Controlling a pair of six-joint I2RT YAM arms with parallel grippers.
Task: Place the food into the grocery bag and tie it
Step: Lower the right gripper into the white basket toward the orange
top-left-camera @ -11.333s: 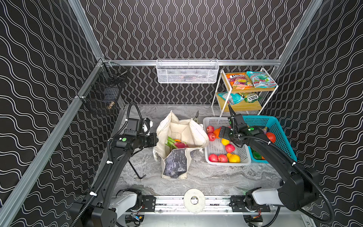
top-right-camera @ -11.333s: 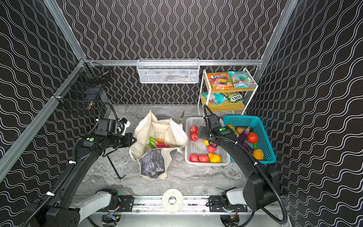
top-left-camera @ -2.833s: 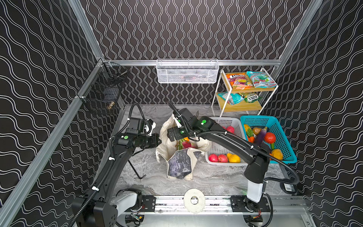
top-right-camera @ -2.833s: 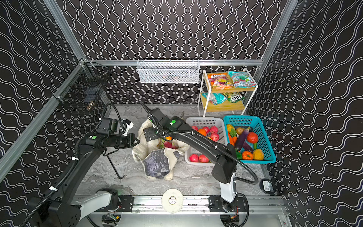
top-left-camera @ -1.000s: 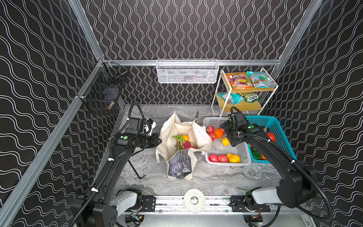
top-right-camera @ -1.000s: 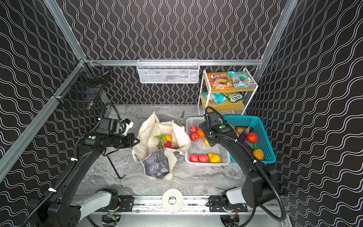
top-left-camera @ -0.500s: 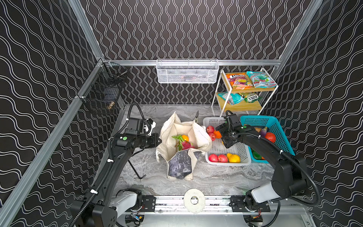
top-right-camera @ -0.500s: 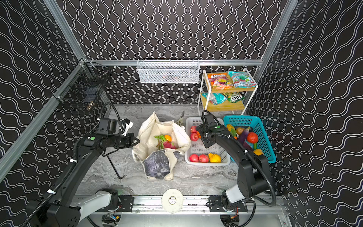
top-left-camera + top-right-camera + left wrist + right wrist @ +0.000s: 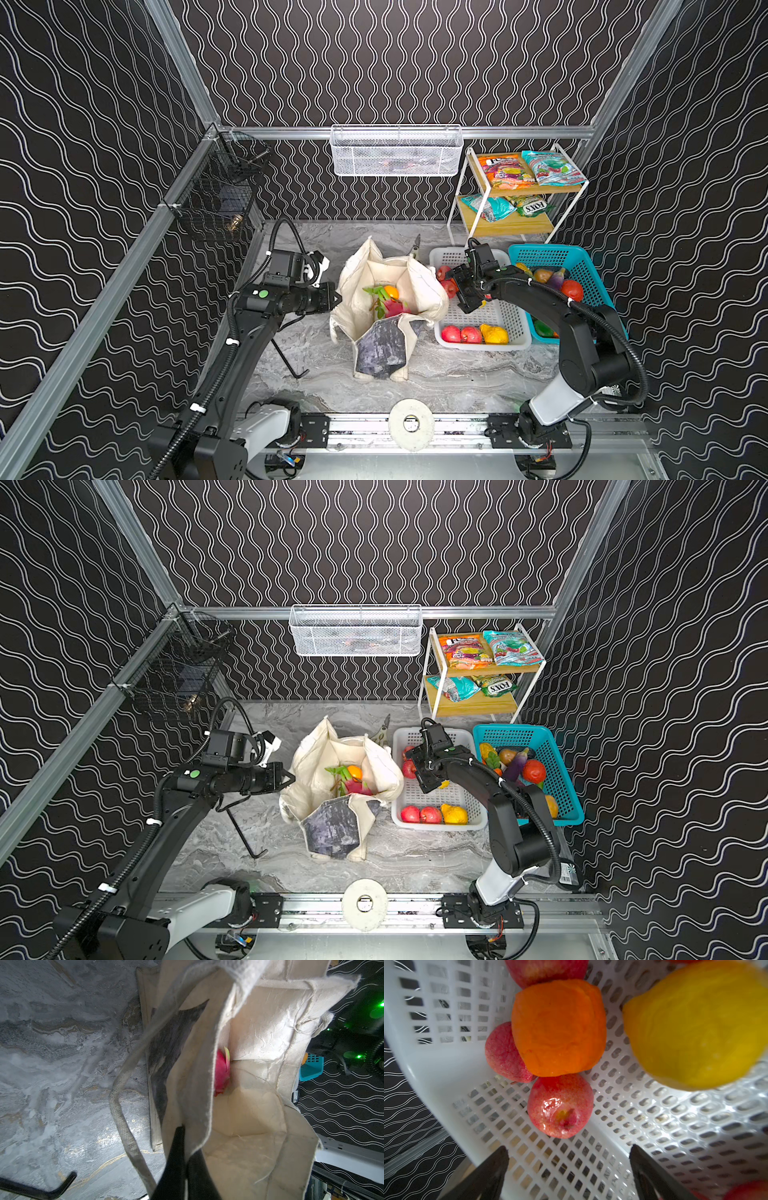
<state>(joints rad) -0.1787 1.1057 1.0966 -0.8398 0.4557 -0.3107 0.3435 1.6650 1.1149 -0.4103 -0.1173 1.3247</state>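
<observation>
The cream grocery bag (image 9: 384, 347) stands open mid-table, its marbled panel facing front. Inside lie a pink dragon fruit (image 9: 394, 308) and an orange (image 9: 390, 291); the left wrist view shows the dragon fruit (image 9: 222, 1072) too. My left gripper (image 9: 336, 297) is shut on the bag's left rim, its black fingers (image 9: 176, 1157) pinching the cloth. My right gripper (image 9: 569, 1151) hangs open and empty low over the white basket (image 9: 482, 345). Just beyond its fingertips lie a red apple (image 9: 559, 1105), an orange (image 9: 558, 1028), a second apple (image 9: 503, 1053) and a lemon (image 9: 695, 1026).
A teal basket (image 9: 582, 266) with more produce sits right of the white one. Behind them a shelf rack (image 9: 503, 226) holds snack packets (image 9: 528, 168). A bent black rod (image 9: 286, 357) lies left of the bag. Wire baskets hang on the back and left walls.
My right arm has gone from the bag's mouth back to the white basket and dropped toward the fruit in its far left corner. The bag now holds an orange. The left gripper keeps its grip.
</observation>
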